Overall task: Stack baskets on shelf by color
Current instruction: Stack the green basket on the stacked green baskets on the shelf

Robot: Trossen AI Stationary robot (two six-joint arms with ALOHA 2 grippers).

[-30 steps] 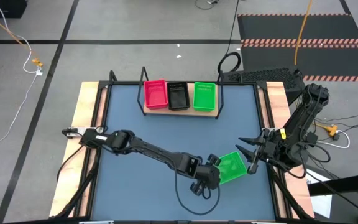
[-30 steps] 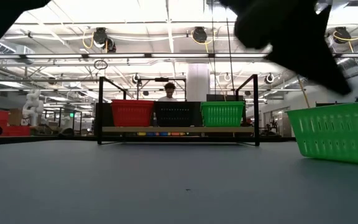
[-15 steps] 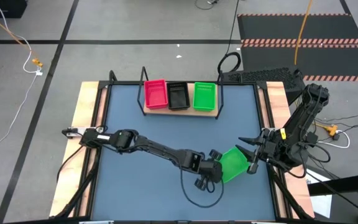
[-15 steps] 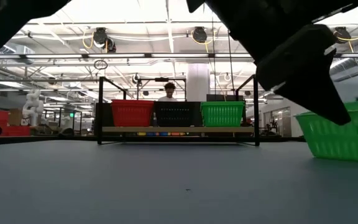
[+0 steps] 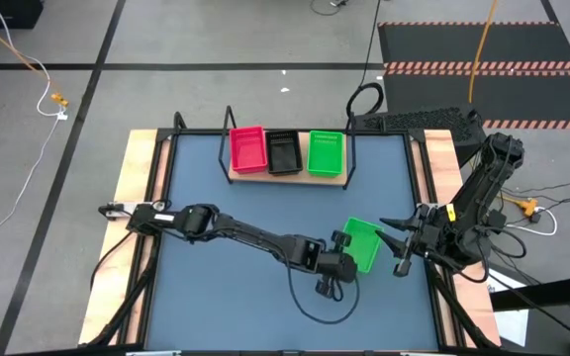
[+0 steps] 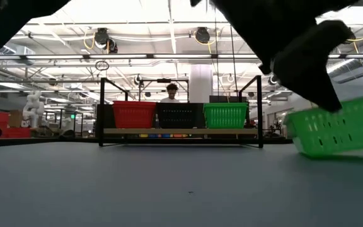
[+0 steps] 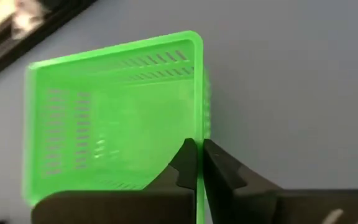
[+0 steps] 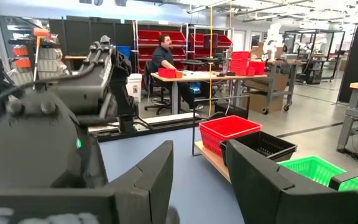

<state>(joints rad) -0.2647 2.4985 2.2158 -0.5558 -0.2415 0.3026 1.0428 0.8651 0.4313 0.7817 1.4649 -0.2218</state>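
My left gripper [image 7: 197,163] is clamped on the bright green mesh plastic basket's [image 5: 361,244] rim near the table's [image 5: 216,198] right edge; my right gripper [image 8: 197,171] waits alongside, fingers apart.

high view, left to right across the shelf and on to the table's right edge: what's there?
Red basket → black basket → green basket on the shelf → loose green basket pinched by the left claw → right claw, open.

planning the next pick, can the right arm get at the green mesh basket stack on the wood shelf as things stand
Probably yes: the right hand is open and empty, and bare tabletop lies between it and the green mesh basket stack on the light-wood shelf.
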